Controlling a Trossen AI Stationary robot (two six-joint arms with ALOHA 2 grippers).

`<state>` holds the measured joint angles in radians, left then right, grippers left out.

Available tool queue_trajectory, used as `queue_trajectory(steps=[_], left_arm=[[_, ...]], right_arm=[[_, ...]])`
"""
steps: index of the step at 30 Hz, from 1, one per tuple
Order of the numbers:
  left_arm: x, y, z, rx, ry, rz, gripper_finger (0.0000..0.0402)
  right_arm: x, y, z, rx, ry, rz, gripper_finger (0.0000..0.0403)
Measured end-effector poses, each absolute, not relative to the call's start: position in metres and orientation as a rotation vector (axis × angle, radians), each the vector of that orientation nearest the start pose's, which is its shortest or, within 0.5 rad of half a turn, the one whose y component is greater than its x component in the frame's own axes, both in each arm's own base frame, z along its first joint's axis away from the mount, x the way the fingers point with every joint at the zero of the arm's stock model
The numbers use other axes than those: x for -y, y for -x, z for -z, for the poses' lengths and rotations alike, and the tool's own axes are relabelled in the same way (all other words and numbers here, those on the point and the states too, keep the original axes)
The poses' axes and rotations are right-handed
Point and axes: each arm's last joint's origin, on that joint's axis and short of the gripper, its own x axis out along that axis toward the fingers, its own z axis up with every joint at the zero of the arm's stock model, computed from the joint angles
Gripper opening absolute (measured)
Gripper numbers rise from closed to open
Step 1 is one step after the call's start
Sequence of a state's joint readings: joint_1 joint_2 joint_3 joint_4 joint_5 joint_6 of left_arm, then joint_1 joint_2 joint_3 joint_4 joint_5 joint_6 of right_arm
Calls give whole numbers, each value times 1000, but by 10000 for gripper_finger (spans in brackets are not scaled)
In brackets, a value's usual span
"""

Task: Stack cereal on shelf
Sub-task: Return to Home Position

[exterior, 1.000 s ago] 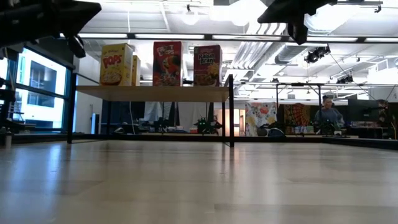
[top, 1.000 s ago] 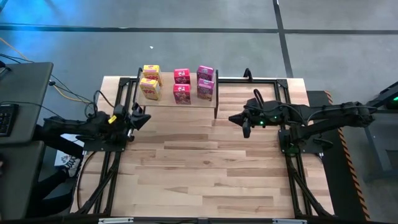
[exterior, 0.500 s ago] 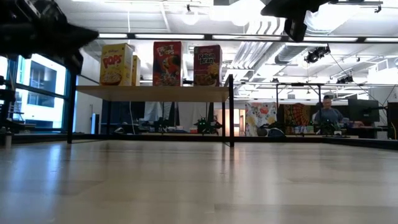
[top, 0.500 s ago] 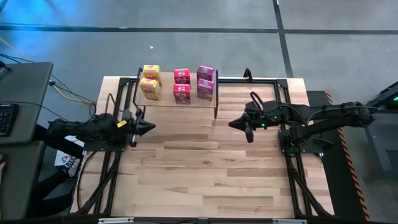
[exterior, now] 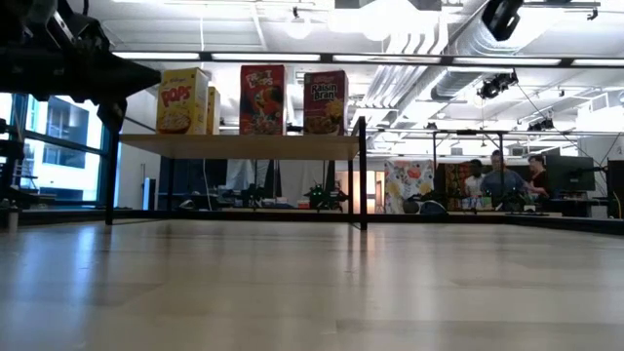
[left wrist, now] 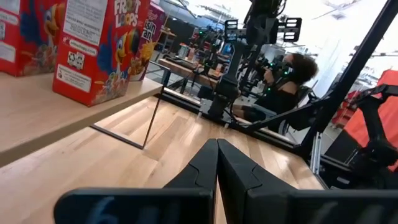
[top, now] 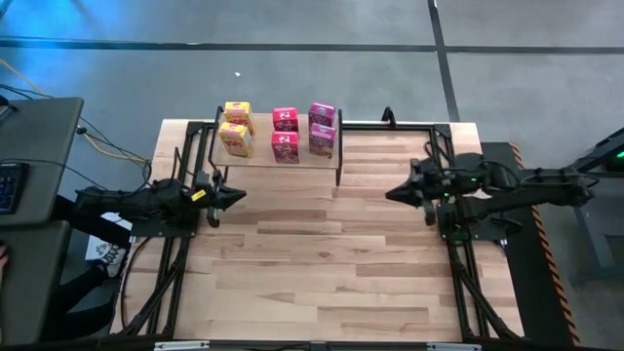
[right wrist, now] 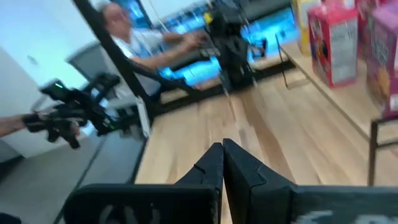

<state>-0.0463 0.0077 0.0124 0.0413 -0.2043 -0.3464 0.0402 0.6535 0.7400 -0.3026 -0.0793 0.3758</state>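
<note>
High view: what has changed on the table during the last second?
The right arm drew back toward its base; the left arm crept slightly forward, away from the shelf. Nothing was gripped or released; both jaws are shut, empty. The six cereal boxes did not move.

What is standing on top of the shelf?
Six cereal boxes stand on the shelf: two yellow, two red, two purple, in pairs. From table height, each front box mostly covers the one behind.
</note>
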Motion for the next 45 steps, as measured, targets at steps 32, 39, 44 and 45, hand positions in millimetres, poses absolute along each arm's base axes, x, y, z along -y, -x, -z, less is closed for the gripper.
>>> queue_trajectory(steps=[32,39,44,45], left_arm=[[-1,-97,-171,72,335,-145,1],[-1,-97,-171,72,335,-145,1],[-1,-97,-171,72,335,-145,1],[-1,-97,-171,72,334,-145,1]], right_arm=[[-11,-96,-177,95,-206,-170,0],[-11,-97,-169,15,-154,-158,0],[-11,-97,-169,12,-192,-155,0],[-11,-97,-169,11,-206,-150,0]])
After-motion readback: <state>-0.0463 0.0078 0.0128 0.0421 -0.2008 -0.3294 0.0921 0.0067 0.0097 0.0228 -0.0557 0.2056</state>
